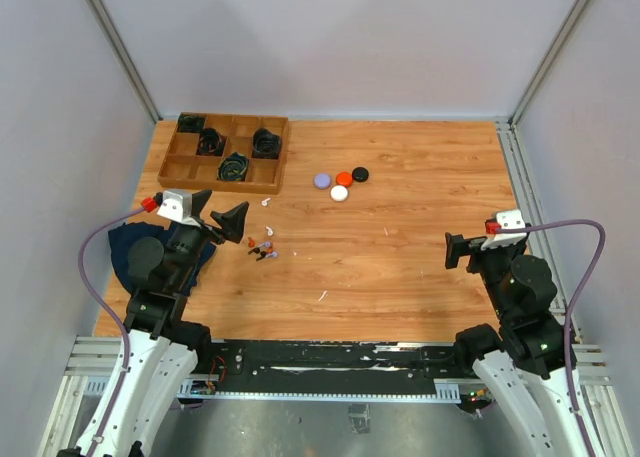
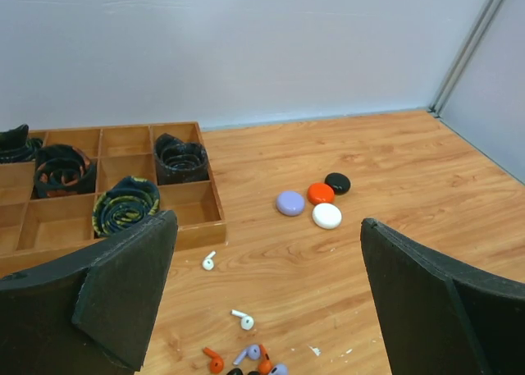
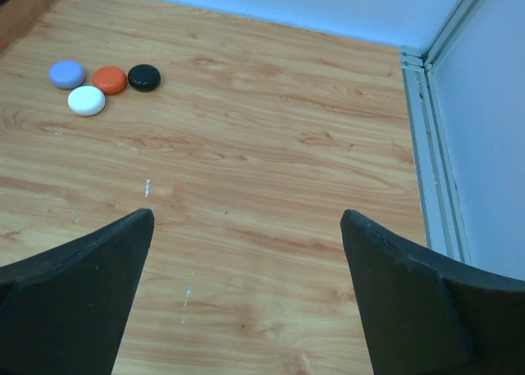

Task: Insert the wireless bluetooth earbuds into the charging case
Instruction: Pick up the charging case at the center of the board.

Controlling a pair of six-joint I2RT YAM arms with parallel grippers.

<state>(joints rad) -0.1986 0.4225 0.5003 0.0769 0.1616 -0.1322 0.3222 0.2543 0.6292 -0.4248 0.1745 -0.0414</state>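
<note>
From above, the earbuds (image 1: 263, 247) lie scattered on the desk (image 1: 400, 267) just by the left fingers (image 1: 236, 221), cases (image 1: 341, 183) farther off. Left wrist: fingers wide, empty; the right hand picking one case likely comes first. Right wrist: right fingers (image 3: 78, 301) wide, idle.

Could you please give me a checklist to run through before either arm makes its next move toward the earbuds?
1. left gripper open, nothing held: ok.
2. right gripper open, nothing held: ok.
3. Buds in view: ok. The earbud cluster lies loose on the table just ahead of the left gripper, with two white earbuds lying apart from it.
4. Cases ready to receive: not ok. The purple case, orange case, black case and white case all look shut.
5. Which bud fits which case: cannot tell.
</note>
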